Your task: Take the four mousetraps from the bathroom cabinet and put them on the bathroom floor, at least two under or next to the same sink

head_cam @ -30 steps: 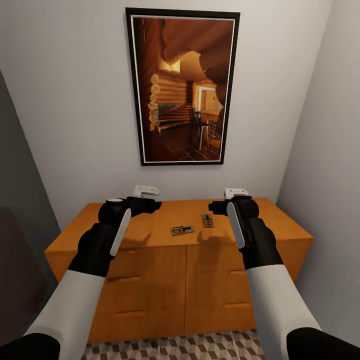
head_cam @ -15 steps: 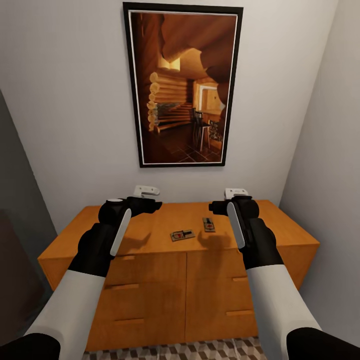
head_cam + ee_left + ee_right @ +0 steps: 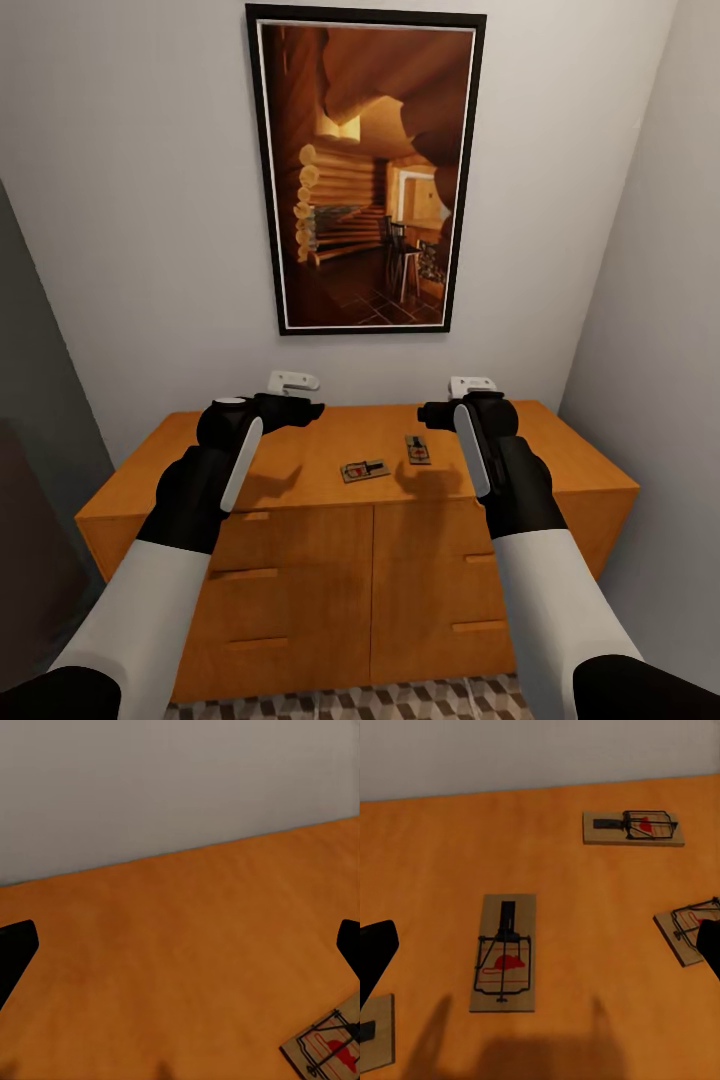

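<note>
- On top of the cabinet (image 3: 370, 560) before us, the head view shows two mousetraps (image 3: 364, 469) lying flat between our two arms; the second trap (image 3: 417, 449) lies a little farther back, toward our right.
- Our right wrist view shows more traps on the same orange-brown top: one trap in the middle (image 3: 503, 952), one near the wall (image 3: 633, 828), one at the frame edge (image 3: 690, 929) and a corner of another (image 3: 375, 1031).
- Our left gripper (image 3: 180, 945) hovers above bare wood, its jaws spread wide and holding nothing, one trap (image 3: 330, 1050) just beside it.
- Our right gripper (image 3: 540, 945) hangs over the traps, jaws likewise wide apart and empty.
- A framed picture (image 3: 365, 170) hangs on the wall above.
- A strip of the bathroom floor (image 3: 380, 700) shows at the cabinet's foot.
</note>
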`<state>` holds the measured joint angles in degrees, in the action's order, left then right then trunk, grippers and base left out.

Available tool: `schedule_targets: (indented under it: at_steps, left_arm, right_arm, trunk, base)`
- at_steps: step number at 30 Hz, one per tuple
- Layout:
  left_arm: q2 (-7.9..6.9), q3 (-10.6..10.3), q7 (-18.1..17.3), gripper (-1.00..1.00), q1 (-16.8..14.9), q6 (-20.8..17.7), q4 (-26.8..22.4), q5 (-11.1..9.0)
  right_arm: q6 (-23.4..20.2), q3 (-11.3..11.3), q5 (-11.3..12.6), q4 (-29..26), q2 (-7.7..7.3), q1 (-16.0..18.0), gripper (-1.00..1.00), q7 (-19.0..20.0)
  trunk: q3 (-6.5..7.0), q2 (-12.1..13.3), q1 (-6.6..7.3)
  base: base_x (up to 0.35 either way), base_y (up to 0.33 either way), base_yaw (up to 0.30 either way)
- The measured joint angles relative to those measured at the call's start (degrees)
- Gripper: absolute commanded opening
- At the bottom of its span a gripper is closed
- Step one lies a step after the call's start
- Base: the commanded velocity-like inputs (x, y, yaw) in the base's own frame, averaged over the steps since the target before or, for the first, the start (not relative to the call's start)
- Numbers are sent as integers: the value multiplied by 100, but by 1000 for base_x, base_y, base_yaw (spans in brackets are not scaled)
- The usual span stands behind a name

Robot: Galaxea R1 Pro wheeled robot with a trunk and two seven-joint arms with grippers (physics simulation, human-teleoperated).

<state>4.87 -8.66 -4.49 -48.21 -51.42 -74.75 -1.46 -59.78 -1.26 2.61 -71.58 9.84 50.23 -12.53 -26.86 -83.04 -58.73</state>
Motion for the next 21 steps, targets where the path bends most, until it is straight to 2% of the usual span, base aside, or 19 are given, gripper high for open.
schedule_targets:
  at_steps: [21]
  left_arm:
    - [4, -7, 10, 100, 0, -7, 0, 6]
  right_arm:
    - [0, -1, -3, 1, -6, 0, 100, -12]
  trunk:
    - [0, 0, 0]
  base:
    - [0, 0, 0]
